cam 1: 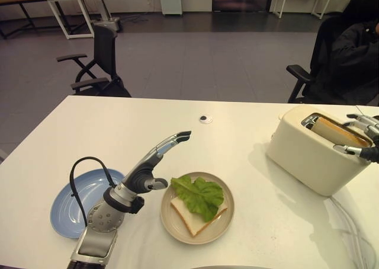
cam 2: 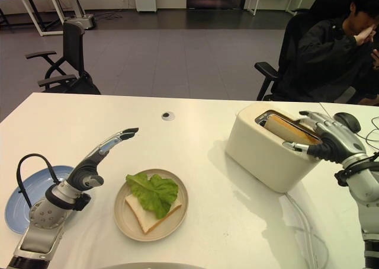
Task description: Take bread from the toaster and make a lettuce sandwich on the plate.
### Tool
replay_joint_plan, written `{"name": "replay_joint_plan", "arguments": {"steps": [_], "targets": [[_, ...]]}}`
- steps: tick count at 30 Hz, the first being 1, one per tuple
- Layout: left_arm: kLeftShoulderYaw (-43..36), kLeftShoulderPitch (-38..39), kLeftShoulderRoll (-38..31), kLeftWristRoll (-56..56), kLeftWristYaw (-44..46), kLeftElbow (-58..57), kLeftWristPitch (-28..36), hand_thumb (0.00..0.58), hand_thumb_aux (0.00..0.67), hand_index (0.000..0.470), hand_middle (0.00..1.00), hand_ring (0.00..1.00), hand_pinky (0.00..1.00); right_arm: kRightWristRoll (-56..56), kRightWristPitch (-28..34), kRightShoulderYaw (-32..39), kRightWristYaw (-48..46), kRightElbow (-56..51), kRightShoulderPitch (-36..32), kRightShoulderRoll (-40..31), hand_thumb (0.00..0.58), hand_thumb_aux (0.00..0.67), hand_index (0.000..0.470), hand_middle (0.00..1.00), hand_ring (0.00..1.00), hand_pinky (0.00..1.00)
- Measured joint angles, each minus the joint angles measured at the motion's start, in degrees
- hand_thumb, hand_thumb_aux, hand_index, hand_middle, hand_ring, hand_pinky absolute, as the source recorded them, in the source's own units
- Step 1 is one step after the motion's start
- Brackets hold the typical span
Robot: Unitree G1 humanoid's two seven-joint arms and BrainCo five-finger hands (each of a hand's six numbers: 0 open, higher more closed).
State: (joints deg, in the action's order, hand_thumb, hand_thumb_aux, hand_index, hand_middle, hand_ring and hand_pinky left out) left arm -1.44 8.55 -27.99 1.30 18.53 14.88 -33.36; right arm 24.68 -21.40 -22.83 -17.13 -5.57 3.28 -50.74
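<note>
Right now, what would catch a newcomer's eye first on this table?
The lettuce leaf on a bread slice on the beige plate, centre front. At right, the right hand is at the cream toaster, which holds a second slice. The left hand hovers open beside the plate.

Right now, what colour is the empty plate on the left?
The empty plate is light blue; the left eye view shows it best.

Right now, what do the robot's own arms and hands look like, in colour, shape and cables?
The left hand is silver-grey metal with black joints and dark fingertips. Its forearm is a grey tube with a round, hole-dotted joint; a black cable loop arches beside it. The right hand has the same silver and black build, with a black cable at the wrist.
</note>
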Motion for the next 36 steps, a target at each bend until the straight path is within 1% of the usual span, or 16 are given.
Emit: {"name": "replay_joint_plan", "arguments": {"steps": [6,9,13,16,19,20,21,22,23,25,26,28,29,33,36], "targets": [[1.0,0.0,0.3,0.6,0.9,-1.4,-0.5,0.000,0.000,0.000,0.00,0.00,0.00,-6.2,1.9,1.1,-1.8,0.3,-1.3,0.2,0.580,0.670,0.470,0.00,0.00,0.00],[1.0,-0.4,0.6,0.5,1.1,-2.5,-0.5,0.000,0.000,0.000,0.00,0.00,0.00,-10.3,3.3,1.2,-2.7,0.1,-3.7,0.8,0.580,0.670,0.470,0.00,0.00,0.00],[1.1,-0.5,1.0,-0.5,1.0,-3.8,-0.6,0.000,0.000,0.000,0.00,0.00,0.00,-15.1,5.6,0.7,-3.4,-3.1,-7.2,0.9,0.580,0.670,0.470,0.00,0.00,0.00],[1.9,-0.7,1.1,-1.3,0.6,-4.0,-1.5,0.000,0.000,0.000,0.00,0.00,0.00,-26.1,7.7,-3.6,-8.0,-1.5,-11.1,0.1,0.580,0.670,0.470,0.00,0.00,0.00],[5.5,-0.6,0.9,-6.0,-1.8,-4.5,-6.4,0.000,0.000,0.000,0.00,0.00,0.00,-41.4,13.5,-5.5,-17.4,4.9,-16.1,-2.2,0.580,0.670,0.470,0.00,0.00,0.00],[8.2,-0.4,0.6,-9.3,-3.6,-4.6,-9.3,0.000,0.000,0.000,0.00,0.00,0.00,-46.5,16.2,-3.5,-21.2,8.2,-19.4,-3.0,0.580,0.670,0.470,0.00,0.00,0.00],[10.0,-0.2,0.6,-11.5,-5.0,-4.6,-11.3,0.000,0.000,0.000,0.00,0.00,0.00,-48.7,17.7,-0.7,-24.0,10.3,-21.5,-2.9,0.580,0.670,0.470,0.00,0.00,0.00],[12.0,-0.1,0.6,-13.6,-6.4,-4.5,-13.6,0.000,0.000,0.000,0.00,0.00,0.00,-49.4,19.4,4.3,-27.1,12.0,-23.7,-2.2,0.580,0.670,0.470,0.00,0.00,0.00],[14.3,0.2,0.6,-16.1,-8.0,-3.9,-16.6,0.000,0.000,0.000,0.00,0.00,0.00,-49.4,21.3,11.2,-30.9,13.3,-25.5,0.1,0.580,0.670,0.470,0.00,0.00,0.00],[17.0,1.0,0.6,-19.0,-9.5,-3.3,-20.2,0.000,0.000,0.000,0.00,0.00,0.00,-47.7,23.1,20.4,-35.2,13.3,-27.7,3.9,0.580,0.670,0.470,0.00,0.00,0.00],[18.5,1.6,0.7,-21.2,-10.5,-2.7,-22.1,0.000,0.000,0.000,0.00,0.00,0.00,-45.7,23.8,26.4,-37.9,12.7,-29.5,6.5,0.580,0.670,0.470,0.00,0.00,0.00],[21.4,2.3,1.1,-27.7,-12.2,-0.6,-26.2,0.000,0.000,0.000,0.00,0.00,0.00,-40.2,25.2,38.4,-43.8,9.1,-34.4,12.8,0.580,0.670,0.470,0.00,0.00,0.00],[22.3,2.3,1.8,-31.3,-13.1,0.6,-27.7,0.000,0.000,0.000,0.00,0.00,0.00,-38.4,25.5,42.8,-46.2,6.6,-36.5,15.7,0.580,0.670,0.470,0.00,0.00,0.00],[22.7,2.4,3.9,-42.6,-15.7,3.3,-31.1,0.000,0.000,0.000,0.00,0.00,0.00,-32.4,24.6,49.4,-49.3,-3.0,-42.0,21.9,0.580,0.670,0.470,0.00,0.00,0.00],[21.0,2.8,5.1,-50.0,-17.4,5.0,-32.5,0.000,0.000,0.000,0.00,0.00,0.00,-27.6,22.5,52.9,-49.3,-10.4,-43.7,27.0,0.580,0.670,0.470,0.00,0.00,0.00]]}}
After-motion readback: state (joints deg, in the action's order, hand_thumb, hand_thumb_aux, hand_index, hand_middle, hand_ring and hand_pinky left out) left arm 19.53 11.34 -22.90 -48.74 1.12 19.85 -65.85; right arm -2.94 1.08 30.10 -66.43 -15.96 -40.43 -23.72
